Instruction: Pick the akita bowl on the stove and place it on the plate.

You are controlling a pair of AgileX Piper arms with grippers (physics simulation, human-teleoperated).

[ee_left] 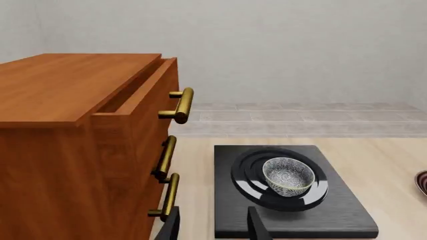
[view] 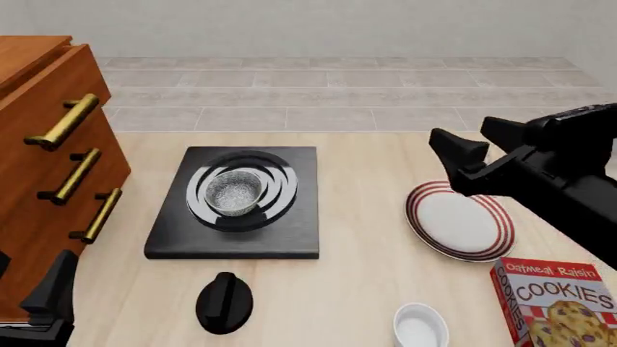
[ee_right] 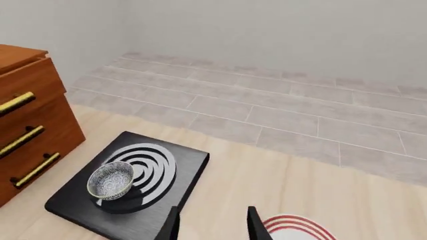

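**Bowl untouched on the burner; the whole carry is still ahead**

Taking the stove (view: 233, 204) as the landmark and working from the near edge of the table outward:

Nearest the arms, just in front of the stove, lies a round black knob (view: 225, 301); further right along that near edge stand a plain white bowl (view: 420, 327) and a cookie box (view: 557, 298). The left gripper (view: 46, 300) sits low at the stove's near-left side, beside the wooden drawer cabinet (view: 48, 166); its wrist view shows the jaws parted with nothing between them.

On the stove itself, the akita bowl (view: 235, 191) rests upright at the centre of the burner rings, apart from both grippers. So nothing of the task looks done: grasp, lift, transfer and set-down all remain.

Right of the stove, across a strip of bare tabletop, lies the plate (view: 460, 221), with nothing on it. The right gripper (view: 460, 165) hangs above the plate's far-left rim, jaws spread wide and holding nothing.

For room, the straight path from stove to plate appears free. The tighter side is the stove's left, where the cabinet's brass handles (view: 75, 176) jut out; the knob and white bowl crowd any low approach from the near side.
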